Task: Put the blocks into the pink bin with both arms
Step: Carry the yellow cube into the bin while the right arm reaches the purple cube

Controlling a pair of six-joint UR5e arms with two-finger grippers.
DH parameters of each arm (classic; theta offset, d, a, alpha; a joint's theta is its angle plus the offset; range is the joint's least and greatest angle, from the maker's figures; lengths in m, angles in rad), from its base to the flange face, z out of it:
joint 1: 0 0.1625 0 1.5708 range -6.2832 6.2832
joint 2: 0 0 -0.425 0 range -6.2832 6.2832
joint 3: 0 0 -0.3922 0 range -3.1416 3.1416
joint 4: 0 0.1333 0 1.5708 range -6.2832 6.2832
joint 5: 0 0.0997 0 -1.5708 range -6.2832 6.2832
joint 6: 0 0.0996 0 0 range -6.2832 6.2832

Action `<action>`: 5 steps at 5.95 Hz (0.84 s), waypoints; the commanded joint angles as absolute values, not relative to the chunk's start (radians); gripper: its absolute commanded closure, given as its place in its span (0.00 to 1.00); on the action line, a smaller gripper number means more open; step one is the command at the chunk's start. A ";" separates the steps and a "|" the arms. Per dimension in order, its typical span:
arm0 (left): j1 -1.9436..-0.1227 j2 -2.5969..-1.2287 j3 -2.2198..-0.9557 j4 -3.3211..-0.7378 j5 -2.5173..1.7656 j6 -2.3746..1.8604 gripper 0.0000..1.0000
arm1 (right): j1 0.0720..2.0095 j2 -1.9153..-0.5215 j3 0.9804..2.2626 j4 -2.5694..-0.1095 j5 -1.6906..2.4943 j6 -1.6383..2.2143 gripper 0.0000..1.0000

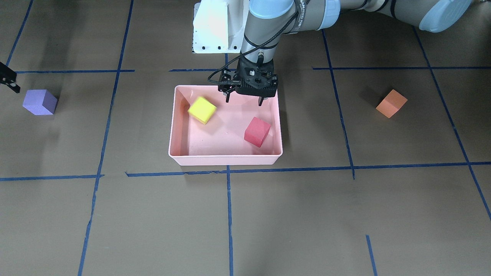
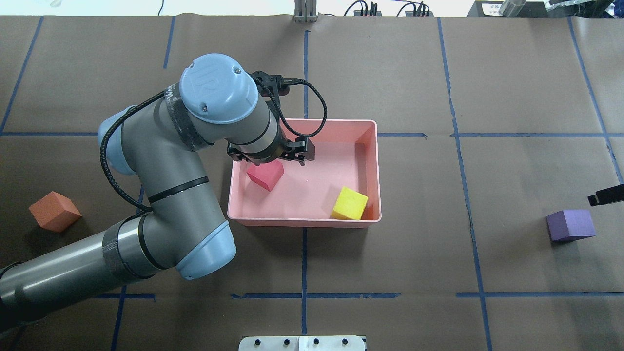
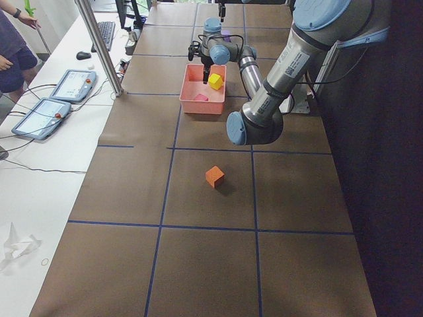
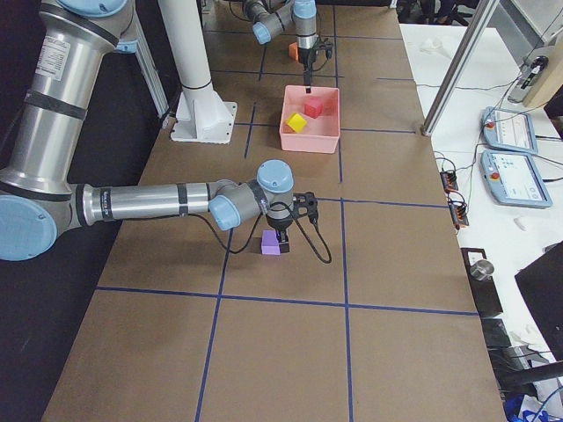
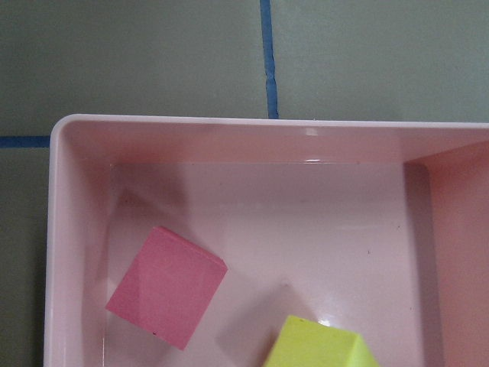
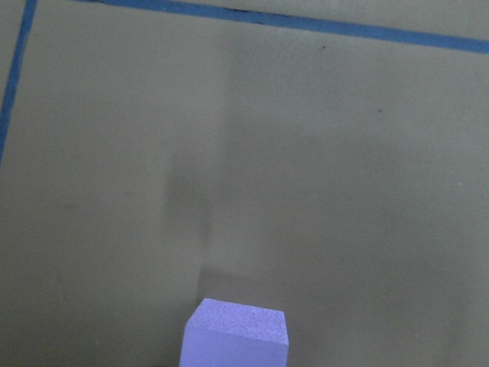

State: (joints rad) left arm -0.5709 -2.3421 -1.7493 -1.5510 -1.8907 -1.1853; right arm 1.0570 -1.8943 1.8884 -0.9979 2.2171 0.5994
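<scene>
The pink bin [image 1: 226, 160] sits mid-table and holds the yellow-green block [image 1: 202, 110] and the red-pink block [image 1: 257, 131]; the left wrist view shows both the red-pink [image 5: 166, 284] and the yellow-green [image 5: 321, 348] inside. My left gripper [image 1: 245, 99] hangs open and empty over the middle of the bin. The orange block [image 1: 391, 103] lies on the table on my left side. The purple block [image 1: 39, 102] lies on my right side. My right gripper [image 2: 606, 195] hovers close by the purple block [image 2: 570, 225]; it is open.
The white pedestal base [image 1: 215, 27] stands behind the bin. Blue tape lines [image 1: 229, 214] grid the brown table. A metal post [image 3: 99, 46] and the operators' tablets [image 3: 73, 84] stand on the far-side bench.
</scene>
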 commanded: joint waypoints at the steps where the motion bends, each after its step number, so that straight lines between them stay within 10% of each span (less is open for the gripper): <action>1: -0.563 -2.341 -1.755 -1.551 -1.888 -1.186 0.00 | 0.924 -1.888 1.815 -0.855 2.131 0.756 0.00; 5: -0.558 -2.335 -1.758 -1.551 -1.888 -1.186 0.00 | 0.839 -1.884 1.751 -0.854 2.093 0.756 0.00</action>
State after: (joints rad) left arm -0.5586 -2.3376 -1.7566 -1.5508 -1.8883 -1.1858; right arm 0.8670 -1.8889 1.7826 -0.8547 2.1092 0.7569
